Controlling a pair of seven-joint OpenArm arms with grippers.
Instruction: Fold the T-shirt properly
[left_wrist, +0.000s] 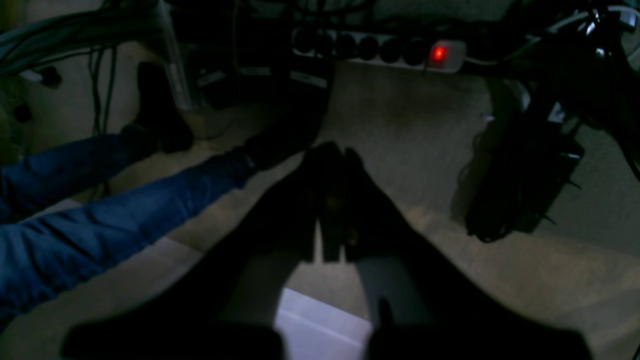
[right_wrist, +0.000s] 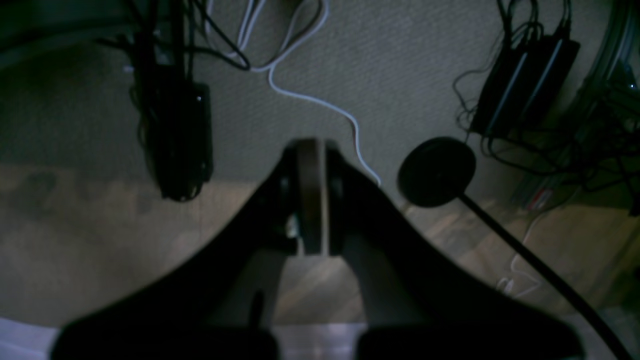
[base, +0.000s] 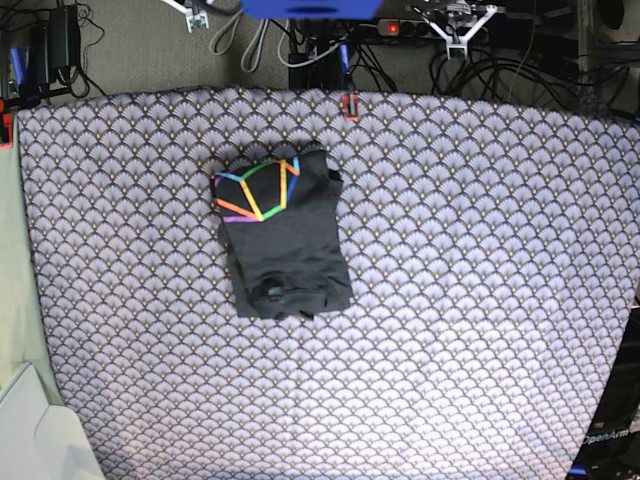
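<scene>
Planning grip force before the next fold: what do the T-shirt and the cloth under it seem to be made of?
T-shirt: probably soft matte knit cotton; it lies limp with gentle creases, and the rainbow lines look printed on.
Scallop-patterned cloth: seemingly thin woven or printed fabric, matte, lying flat; exact fibre can't be told.

The T-shirt (base: 283, 236) lies folded on the patterned cloth (base: 470, 300) covering the counter. Both arms' jaws hang off the counter over the floor: a power strip (left_wrist: 380, 50) beyond the left jaws, a round stand base (right_wrist: 436, 171) just right of the right jaws.
</scene>
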